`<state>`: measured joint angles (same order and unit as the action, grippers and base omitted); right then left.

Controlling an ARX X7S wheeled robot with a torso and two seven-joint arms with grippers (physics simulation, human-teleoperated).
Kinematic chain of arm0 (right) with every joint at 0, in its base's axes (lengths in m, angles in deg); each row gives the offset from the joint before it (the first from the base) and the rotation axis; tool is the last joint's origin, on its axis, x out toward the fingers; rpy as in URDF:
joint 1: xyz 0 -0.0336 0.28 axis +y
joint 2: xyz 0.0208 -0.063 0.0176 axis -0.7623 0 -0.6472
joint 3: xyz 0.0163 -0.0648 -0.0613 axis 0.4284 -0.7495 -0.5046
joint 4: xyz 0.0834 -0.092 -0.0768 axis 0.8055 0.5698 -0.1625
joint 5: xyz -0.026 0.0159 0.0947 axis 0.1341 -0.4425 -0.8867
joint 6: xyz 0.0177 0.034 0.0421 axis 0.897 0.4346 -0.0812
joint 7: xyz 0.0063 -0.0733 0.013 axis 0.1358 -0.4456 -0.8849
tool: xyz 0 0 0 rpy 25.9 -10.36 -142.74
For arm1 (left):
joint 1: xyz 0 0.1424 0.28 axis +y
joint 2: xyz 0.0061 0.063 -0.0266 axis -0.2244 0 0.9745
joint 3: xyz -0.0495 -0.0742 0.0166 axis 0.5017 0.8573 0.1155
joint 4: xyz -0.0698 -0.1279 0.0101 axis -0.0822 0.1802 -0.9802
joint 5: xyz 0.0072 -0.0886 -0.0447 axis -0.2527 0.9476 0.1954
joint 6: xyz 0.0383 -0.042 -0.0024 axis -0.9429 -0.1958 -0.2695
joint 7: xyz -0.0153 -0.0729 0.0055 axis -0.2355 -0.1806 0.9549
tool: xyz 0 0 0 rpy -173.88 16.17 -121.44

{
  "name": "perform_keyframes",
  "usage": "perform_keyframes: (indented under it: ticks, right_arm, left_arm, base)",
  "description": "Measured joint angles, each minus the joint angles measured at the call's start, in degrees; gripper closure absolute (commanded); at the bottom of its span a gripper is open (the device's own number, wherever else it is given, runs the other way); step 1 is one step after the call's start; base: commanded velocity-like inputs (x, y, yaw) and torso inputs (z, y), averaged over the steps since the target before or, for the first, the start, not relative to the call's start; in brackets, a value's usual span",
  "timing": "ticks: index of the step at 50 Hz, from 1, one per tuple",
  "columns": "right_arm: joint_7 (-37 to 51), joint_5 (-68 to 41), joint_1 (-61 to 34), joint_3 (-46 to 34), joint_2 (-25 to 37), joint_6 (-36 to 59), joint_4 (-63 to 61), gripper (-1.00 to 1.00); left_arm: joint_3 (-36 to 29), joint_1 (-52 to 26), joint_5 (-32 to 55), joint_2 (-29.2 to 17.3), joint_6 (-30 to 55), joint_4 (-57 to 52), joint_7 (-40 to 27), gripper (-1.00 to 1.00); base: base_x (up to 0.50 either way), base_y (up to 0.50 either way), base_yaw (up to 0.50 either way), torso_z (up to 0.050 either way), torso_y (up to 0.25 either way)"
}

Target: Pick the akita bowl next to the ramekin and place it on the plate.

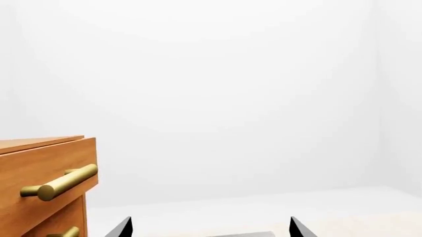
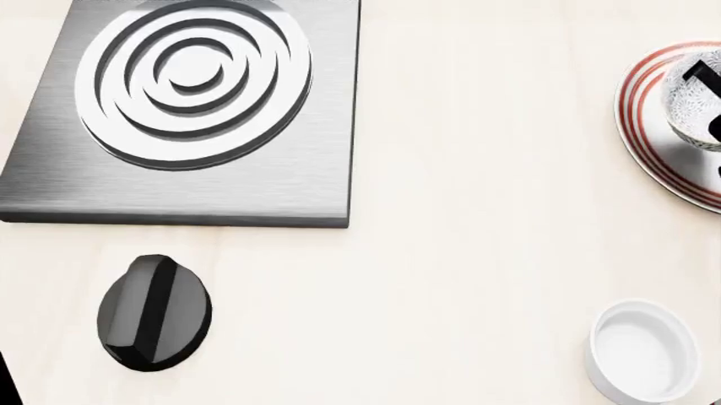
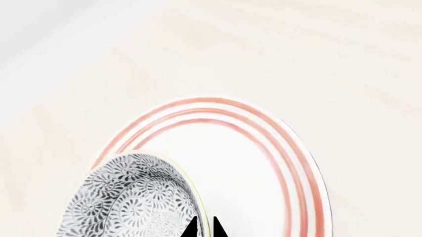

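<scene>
- Two matte black, wedge-shaped fingertips on the left gripper (image 1: 209,228), tapering to sharp upper corners.
- Same plain black finish on the right gripper (image 3: 203,228), fingertips narrowing to thin points.
- No markings, screws or cables visible.

Grey-black floral akita bowl (image 3: 128,197), red-ringed white plate (image 3: 264,163), plain white ramekin (image 2: 643,351).

Brushed-metal burner plate (image 2: 225,181) (matt), glossy ramekin (image 2: 643,351).

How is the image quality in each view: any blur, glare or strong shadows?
Head view: sharp, soft shadow beside the ramekin. Right wrist view: plate rings washed out and hazy, akita bowl pattern clear. Left wrist view: bright, featureless white background.
</scene>
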<state>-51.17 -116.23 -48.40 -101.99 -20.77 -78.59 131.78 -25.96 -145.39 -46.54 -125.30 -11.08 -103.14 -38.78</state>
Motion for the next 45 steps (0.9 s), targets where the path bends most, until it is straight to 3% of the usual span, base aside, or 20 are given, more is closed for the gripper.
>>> perform_keyframes:
  ticks: [12, 29, 30, 45]
  right_arm:
    - [0.5, -11.3, -1.0, -10.4, 0.2, -0.1, 0.0, 1.00]
    - [-0.7, -33.8, -2.0, -33.3, -0.1, -3.0, -0.2, 1.00]
    - [-0.9, -35.1, -2.0, -34.7, -0.1, -3.2, -0.2, -1.00]
    - [-3.4, -51.9, -3.0, -52.3, -0.7, -5.5, -0.1, -1.00]
  left_arm:
    - [0.2, 0.5, -0.3, 0.0, 0.0, 0.0, 0.1, -1.00]
    - [0.6, 1.1, -0.4, -0.1, -0.3, 0.2, 0.2, -1.00]
    - [0.6, 1.1, -0.4, -0.1, -0.3, 0.2, 0.2, -1.00]
    - [1.1, 1.3, -0.2, -0.2, -0.3, 0.2, 0.6, -1.00]
  base:
    - [0.00, 0.00, 0.00, 0.000, 0.001]
    - [0.00, 0.00, 0.00, 0.000, 0.000]
    - [0.00, 0.00, 0.00, 0.000, 0.000]
    - [0.00, 0.00, 0.00, 0.000, 0.000]
